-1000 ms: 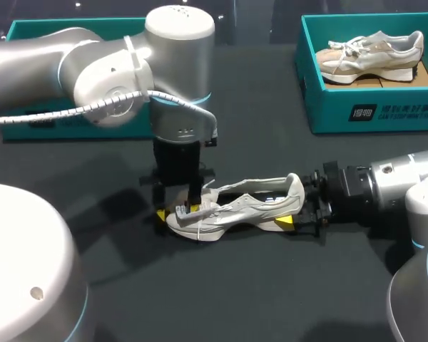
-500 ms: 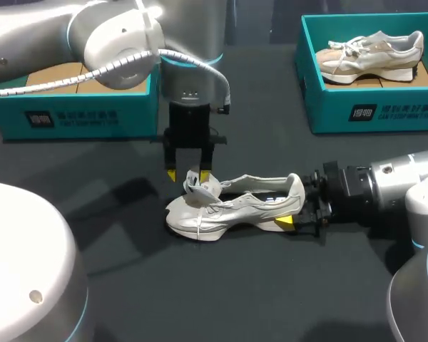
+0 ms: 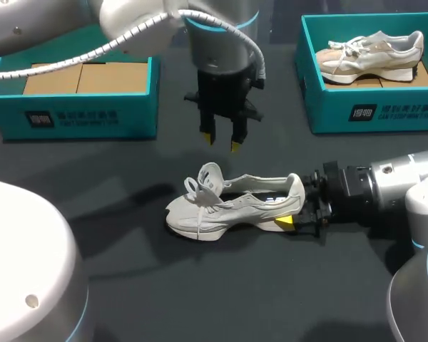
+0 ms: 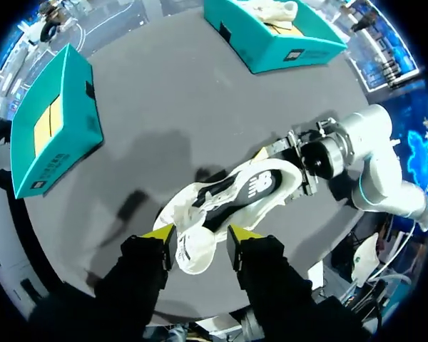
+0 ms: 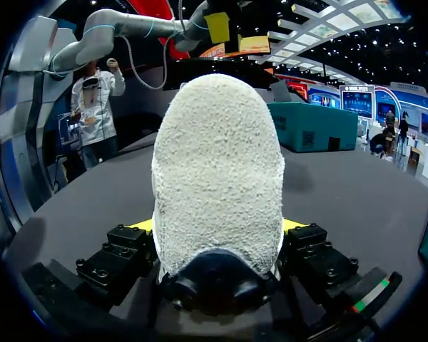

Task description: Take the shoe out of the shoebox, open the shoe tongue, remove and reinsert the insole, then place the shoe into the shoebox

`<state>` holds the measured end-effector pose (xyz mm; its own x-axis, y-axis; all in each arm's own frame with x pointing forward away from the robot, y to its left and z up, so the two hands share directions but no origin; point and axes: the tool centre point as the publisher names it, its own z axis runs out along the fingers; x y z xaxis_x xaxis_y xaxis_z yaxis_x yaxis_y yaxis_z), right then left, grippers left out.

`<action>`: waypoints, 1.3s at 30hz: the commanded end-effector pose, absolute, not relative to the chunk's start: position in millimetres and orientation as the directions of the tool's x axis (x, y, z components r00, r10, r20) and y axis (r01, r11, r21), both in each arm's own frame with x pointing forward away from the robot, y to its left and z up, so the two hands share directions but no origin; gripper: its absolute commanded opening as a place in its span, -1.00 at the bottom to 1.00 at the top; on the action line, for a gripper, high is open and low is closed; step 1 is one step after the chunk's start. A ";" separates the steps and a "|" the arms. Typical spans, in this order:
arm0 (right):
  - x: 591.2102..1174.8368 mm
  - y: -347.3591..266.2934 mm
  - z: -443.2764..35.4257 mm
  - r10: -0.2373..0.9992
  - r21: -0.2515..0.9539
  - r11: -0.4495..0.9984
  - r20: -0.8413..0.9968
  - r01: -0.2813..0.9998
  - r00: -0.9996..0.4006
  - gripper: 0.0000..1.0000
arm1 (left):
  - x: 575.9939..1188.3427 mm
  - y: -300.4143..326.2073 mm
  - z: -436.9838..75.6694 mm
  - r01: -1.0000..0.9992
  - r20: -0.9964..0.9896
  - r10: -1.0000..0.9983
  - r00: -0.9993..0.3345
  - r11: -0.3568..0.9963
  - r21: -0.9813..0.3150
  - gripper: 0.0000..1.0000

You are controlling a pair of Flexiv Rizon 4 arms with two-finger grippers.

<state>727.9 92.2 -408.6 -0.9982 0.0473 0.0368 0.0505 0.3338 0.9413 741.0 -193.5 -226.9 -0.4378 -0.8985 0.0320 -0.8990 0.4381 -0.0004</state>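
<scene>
Shoe out on the surface, tongue raised. Right tool grips its heel; left tool above it is empty, narrowly parted. Insole work and reboxing remain.

The shoe shows rough, nubbly cloth at its heel — the table is matt.

My left arm and right arm: silver-white shells, pale-blue joint rings, black fingers tipped yellow, one white coiled cable.
</scene>
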 end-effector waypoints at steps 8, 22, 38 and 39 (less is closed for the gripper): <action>727.5 93.6 -408.7 0.048 0.940 0.337 0.037 0.051 -0.998 -1.00 | 739.7 -201.6 -227.0 -0.425 0.186 -0.409 -0.893 0.904 -0.051 -1.00; 727.5 93.6 -408.7 0.048 0.940 0.337 0.037 0.051 -0.998 -1.00 | 716.7 -216.4 -250.4 -0.134 0.122 -0.115 -0.986 0.978 -0.162 -1.00; 727.5 93.6 -408.7 0.048 0.940 0.337 0.037 0.051 -0.998 -1.00 | 711.5 -234.2 -291.7 -0.092 0.107 -0.071 -0.992 0.975 -0.202 -1.00; 727.5 93.6 -408.7 0.048 0.940 0.337 0.037 0.051 -0.998 -1.00 | 711.5 -234.2 -291.7 -0.092 0.107 -0.071 -0.992 0.975 -0.202 -1.00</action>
<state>727.9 92.2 -408.7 -0.9982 0.0472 0.0367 0.0504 0.3336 0.9414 708.7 -234.9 -275.9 -0.9924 -0.0741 0.0984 -0.0913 0.9787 -0.1840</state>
